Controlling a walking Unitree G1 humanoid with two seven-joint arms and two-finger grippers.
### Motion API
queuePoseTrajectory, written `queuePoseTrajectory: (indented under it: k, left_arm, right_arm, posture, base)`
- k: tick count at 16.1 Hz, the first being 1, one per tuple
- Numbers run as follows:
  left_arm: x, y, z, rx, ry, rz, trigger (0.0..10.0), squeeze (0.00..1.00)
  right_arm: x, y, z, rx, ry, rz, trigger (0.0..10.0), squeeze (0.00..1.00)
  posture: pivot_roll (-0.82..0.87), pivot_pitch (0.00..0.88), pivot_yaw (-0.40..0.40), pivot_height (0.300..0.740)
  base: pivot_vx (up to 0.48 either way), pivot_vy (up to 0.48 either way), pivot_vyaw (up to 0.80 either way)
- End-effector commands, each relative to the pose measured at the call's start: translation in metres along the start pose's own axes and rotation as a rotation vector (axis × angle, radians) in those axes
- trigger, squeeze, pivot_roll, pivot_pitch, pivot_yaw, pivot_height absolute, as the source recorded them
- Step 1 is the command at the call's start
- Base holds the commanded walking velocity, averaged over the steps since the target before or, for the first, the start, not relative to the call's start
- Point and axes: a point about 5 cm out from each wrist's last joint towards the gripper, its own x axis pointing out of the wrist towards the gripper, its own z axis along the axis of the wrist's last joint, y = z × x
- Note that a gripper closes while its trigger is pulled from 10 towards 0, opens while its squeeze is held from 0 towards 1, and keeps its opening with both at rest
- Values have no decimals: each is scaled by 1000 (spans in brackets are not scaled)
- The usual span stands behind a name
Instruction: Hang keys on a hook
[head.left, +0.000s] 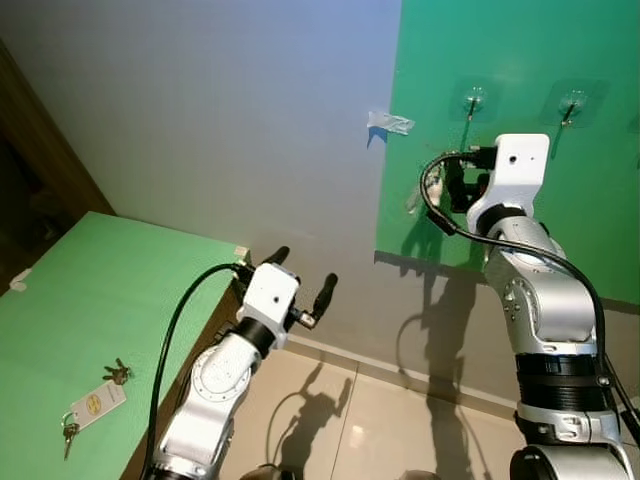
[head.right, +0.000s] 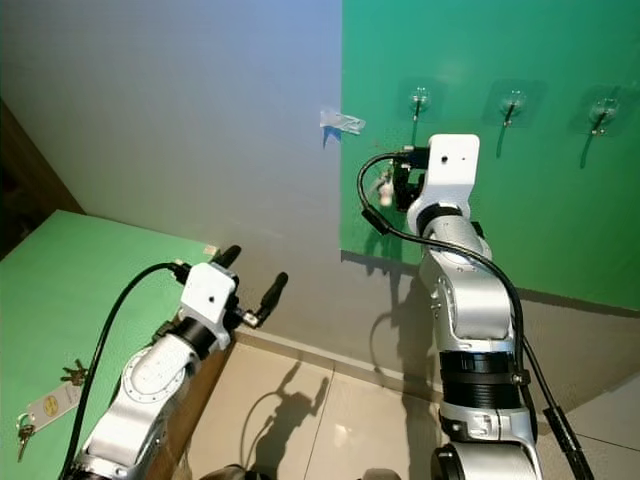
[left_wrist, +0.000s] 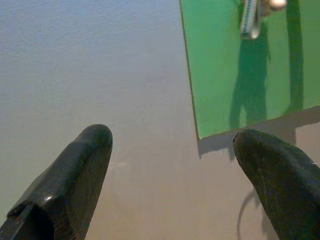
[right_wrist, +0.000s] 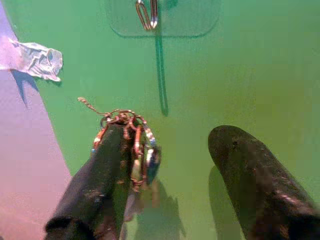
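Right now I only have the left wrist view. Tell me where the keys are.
Observer: A key bunch hangs over one finger of the right hand, raised to the green panel just below the nearest hook.
Operator: Report the other hooks.
Observer: Two more hooks sit in the same row, further to the robot's right.
Operator: Check the table.
Observer: A second key set with a white tag lies on the green table at the robot's left.

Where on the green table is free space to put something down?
The green table is bare from its far edge down to the keys and tagged keys near the front; only that front patch is crowded.
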Motion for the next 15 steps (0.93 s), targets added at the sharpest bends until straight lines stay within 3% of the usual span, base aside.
queuePoseTrajectory:
  k: [1,7,9,11,15]
  left_arm:
    - [2,6,-1,4,18,26,10000,0]
    - [5,10,0,11,28,43,10000,0]
    - [4,10,-2,-60,39,57,10000,0]
    - [-8,-5,-2,2,30,-44,10000,0]
    - [-38,-2,-12,3,54,23,10000,0]
  right_arm:
    - [-3,-1,0,12,-5,-3,0,0]
    - [-8,2,-9,2,10,2,0,0]
    - [-10,-1,-13,-4,5,-9,0,0]
    - [-11,-2,-19,-46,-2,-9,0,0]
    - [-6,-17,-28,-98,-21,-42,0,0]
  posture:
    - [-220,38,99,720]
    - [-225,42,111,720]
    - [-225,43,112,720]
    - [-224,42,116,720]
    - [-211,39,107,720]
  base:
    - [0,0,0]
    - [0,0,0]
    - [0,0,0]
    - [0,0,0]
    - [0,0,0]
